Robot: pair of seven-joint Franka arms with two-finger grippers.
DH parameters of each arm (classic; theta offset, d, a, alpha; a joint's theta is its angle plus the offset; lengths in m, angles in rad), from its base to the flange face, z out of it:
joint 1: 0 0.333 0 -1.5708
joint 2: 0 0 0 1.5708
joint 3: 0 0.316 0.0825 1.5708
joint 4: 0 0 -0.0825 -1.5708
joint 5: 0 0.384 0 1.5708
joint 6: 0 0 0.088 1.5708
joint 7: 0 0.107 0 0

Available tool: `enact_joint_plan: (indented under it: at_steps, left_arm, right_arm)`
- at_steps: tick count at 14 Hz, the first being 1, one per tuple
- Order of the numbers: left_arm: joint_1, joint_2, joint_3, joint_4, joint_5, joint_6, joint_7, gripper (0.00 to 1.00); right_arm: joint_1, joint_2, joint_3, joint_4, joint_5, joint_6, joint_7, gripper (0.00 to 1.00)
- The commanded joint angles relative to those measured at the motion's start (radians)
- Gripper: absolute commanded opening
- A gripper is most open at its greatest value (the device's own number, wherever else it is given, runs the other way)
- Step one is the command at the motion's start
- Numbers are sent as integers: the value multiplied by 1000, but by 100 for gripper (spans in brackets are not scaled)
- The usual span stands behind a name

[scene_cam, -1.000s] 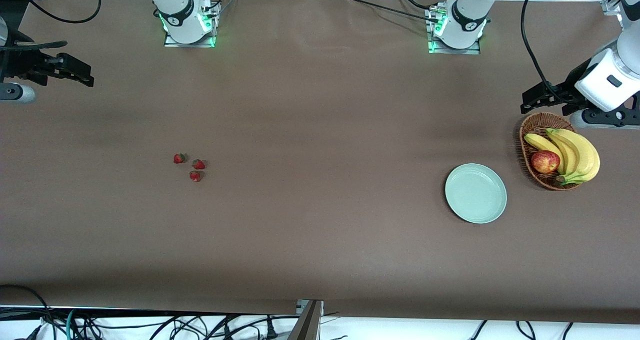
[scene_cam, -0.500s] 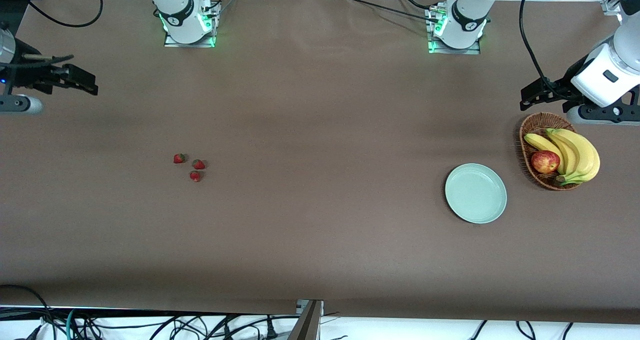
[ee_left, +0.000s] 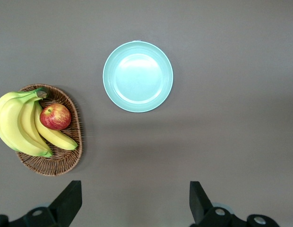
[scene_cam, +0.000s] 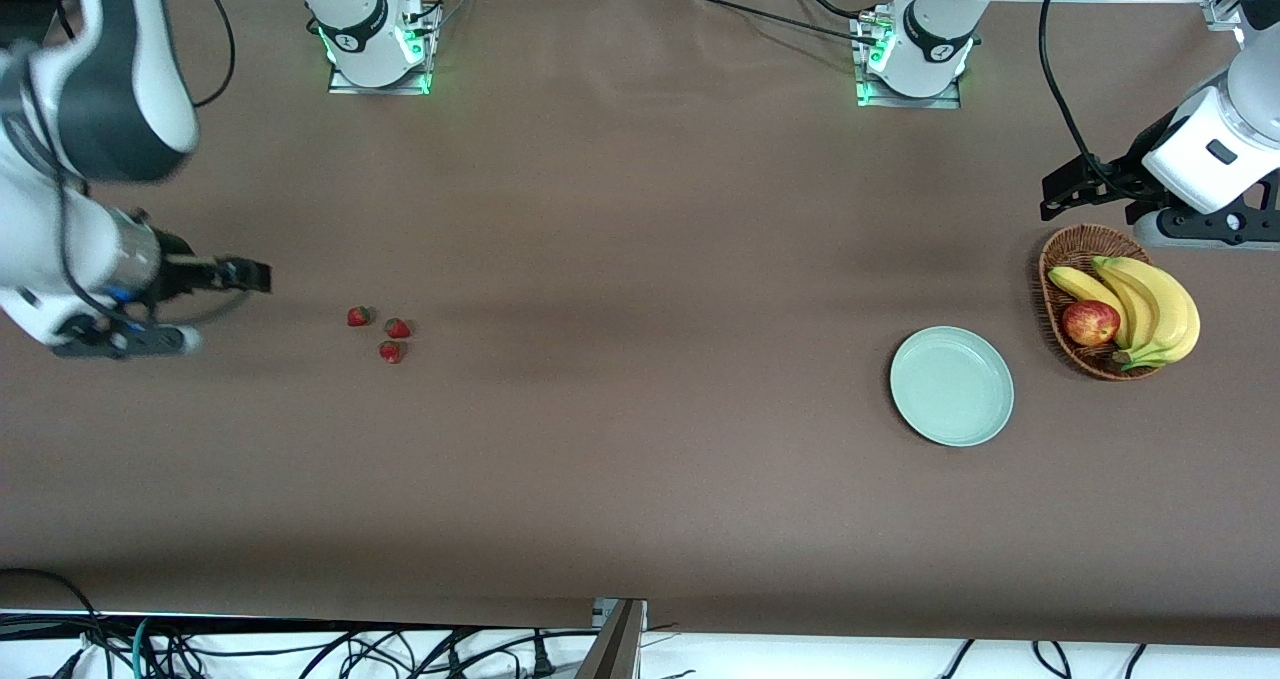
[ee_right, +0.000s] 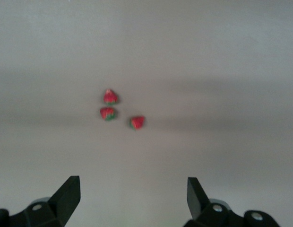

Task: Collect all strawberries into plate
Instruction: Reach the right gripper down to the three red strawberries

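**Strawberries clear of both grippers**

We see three small red strawberries (scene_cam: 379, 331) mid-left of the front frame, beside the right gripper (scene_cam: 255, 277), spread wide and empty. Left gripper (ee_left: 132, 203), equally wide and empty, hangs over bare table; only its wrist view frames both the mint-green round plate (ee_left: 138, 76) and the wicker basket (ee_left: 73, 142).

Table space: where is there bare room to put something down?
The table is bare between the strawberries and the plate, and along the camera's edge. It is crowded where the plate sits beside the basket.

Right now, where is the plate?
In the front view, the plate sits empty on the table toward the left arm's end, beside the wicker basket of fruit and slightly nearer the camera.
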Motion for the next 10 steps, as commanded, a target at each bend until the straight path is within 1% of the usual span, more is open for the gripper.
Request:
enact_joint_plan:
  at_steps: [1, 5, 8, 10]
  left_arm:
    - [-2, -11, -1, 5, 22, -17, -12, 100]
    - [-2, -11, 0, 5, 21, -17, -13, 100]
    - [-2, -11, 0, 5, 21, -17, -12, 100]
    - [-2, -11, -1, 5, 21, -17, -12, 100]
  right_arm:
    - [28, 94, 1, -8, 2, 105, 7, 100]
    - [44, 143, 3, -150, 5, 341, 10, 100]
    - [44, 157, 3, -264, 7, 528, 11, 100]
    - [44, 180, 3, -310, 8, 628, 14, 100]
